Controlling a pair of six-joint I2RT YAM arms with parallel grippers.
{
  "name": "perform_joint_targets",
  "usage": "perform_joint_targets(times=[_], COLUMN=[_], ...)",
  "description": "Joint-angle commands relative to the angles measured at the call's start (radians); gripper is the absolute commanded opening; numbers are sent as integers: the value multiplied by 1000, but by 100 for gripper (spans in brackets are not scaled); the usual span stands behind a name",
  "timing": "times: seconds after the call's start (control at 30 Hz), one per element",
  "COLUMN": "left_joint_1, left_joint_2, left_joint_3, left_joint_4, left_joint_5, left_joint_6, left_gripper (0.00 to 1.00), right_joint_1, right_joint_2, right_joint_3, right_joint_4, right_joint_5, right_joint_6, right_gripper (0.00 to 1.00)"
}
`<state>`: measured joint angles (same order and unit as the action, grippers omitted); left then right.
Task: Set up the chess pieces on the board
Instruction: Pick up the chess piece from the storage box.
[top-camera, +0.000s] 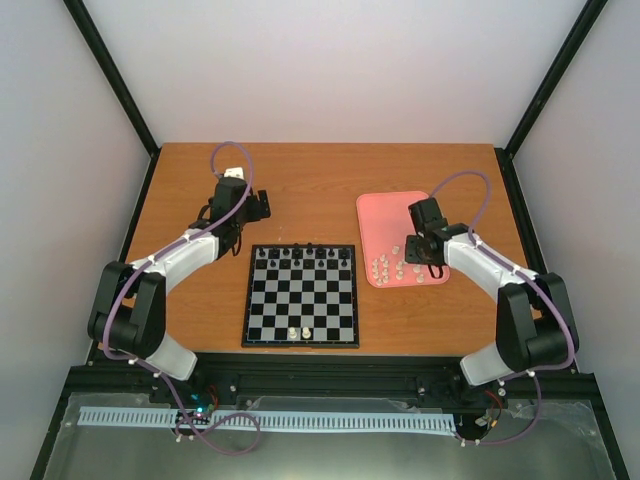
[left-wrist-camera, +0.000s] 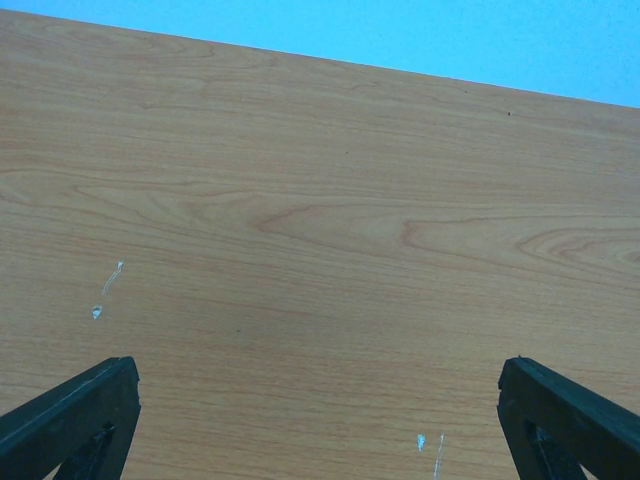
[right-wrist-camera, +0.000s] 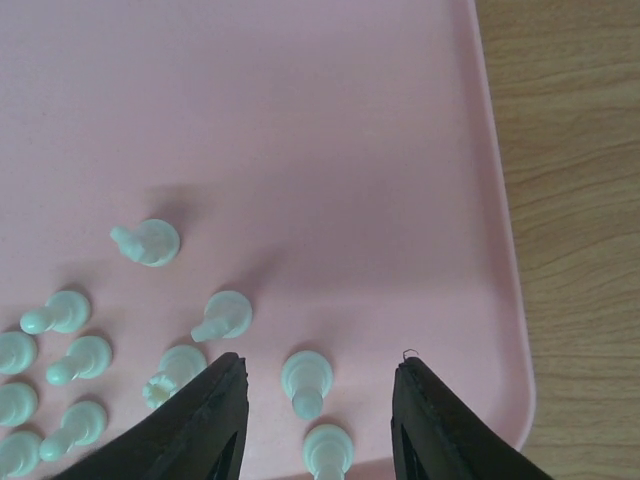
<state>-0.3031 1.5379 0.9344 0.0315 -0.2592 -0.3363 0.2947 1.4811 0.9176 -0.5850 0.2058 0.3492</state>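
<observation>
Centring comes first: my right gripper (right-wrist-camera: 320, 364) straddles a cream chess piece (right-wrist-camera: 306, 380) on the pink tray (right-wrist-camera: 350, 120), jaws apart, not gripping. My left gripper (left-wrist-camera: 318, 372) hangs wide open.

Tiny cream-white chess pieces (right-wrist-camera: 306, 378) on pink tray (right-wrist-camera: 300, 120); two on board (top-camera: 300, 295), near row.

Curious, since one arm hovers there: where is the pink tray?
In the top view the pink tray lies on the right half of the table, right of the chessboard, with the right hand over its white pieces.
</observation>
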Motion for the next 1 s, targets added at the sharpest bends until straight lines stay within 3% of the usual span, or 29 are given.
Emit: perform_joint_targets(times=[0.0, 0.97], left_joint_1=[-2, -2], left_joint_2=[-17, -1], left_joint_3=[20, 28], left_joint_4=[32, 33], left_joint_5=[0, -10], left_joint_6=[17, 14], left_gripper=[100, 100], right_joint_1=[-16, -34], right_joint_2=[36, 130], right_joint_3=[-19, -28], right_joint_4=[40, 56], right_joint_5=[-24, -71], right_joint_6=[4, -8], right_gripper=[47, 26])
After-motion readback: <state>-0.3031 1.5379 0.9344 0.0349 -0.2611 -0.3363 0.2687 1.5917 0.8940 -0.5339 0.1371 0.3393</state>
